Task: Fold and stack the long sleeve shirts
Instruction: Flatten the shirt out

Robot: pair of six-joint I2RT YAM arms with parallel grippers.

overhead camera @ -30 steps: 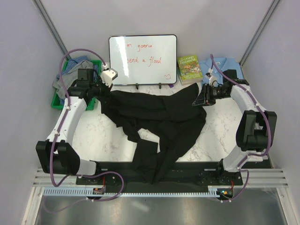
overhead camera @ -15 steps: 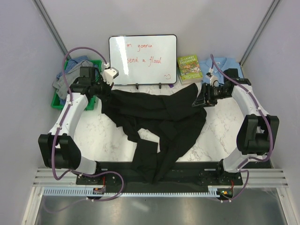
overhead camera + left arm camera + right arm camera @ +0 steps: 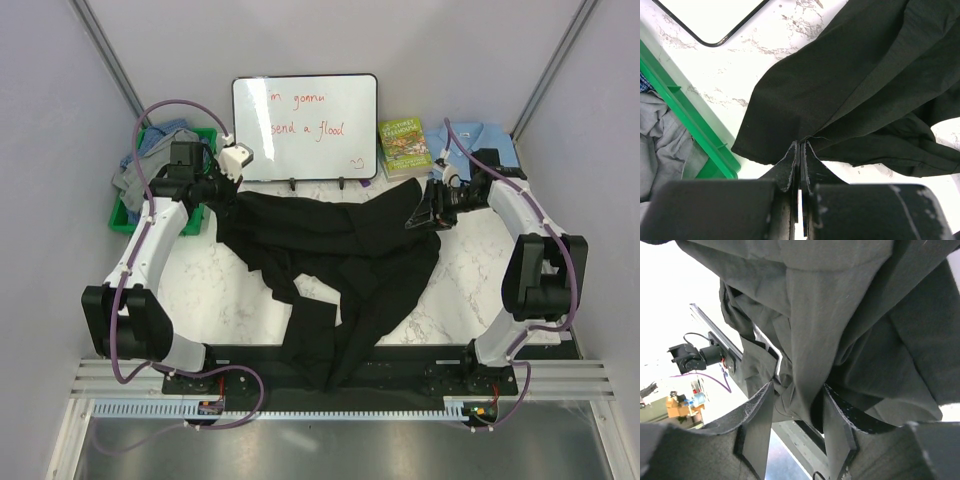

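One black shirt (image 3: 340,250) sprawls across the marble table (image 3: 470,270); left gripper (image 3: 801,150) pinches its edge, right gripper (image 3: 797,410) fingers stand apart around bunched cloth. At the back, against pale walls (image 3: 40,200): whiteboard (image 3: 305,125), green bin (image 3: 125,215), book (image 3: 404,146), light blue shirt (image 3: 492,138).

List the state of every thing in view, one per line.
black shirt, unfolded, spread rumpled on the table, part hanging off its near edge.
left gripper, shut on the black shirt's edge.
right gripper, fingers apart, black cloth loose between them.
green bin, holds crumpled grey and blue shirts.
light blue shirt, lying flat, far right corner.
whiteboard, upright.
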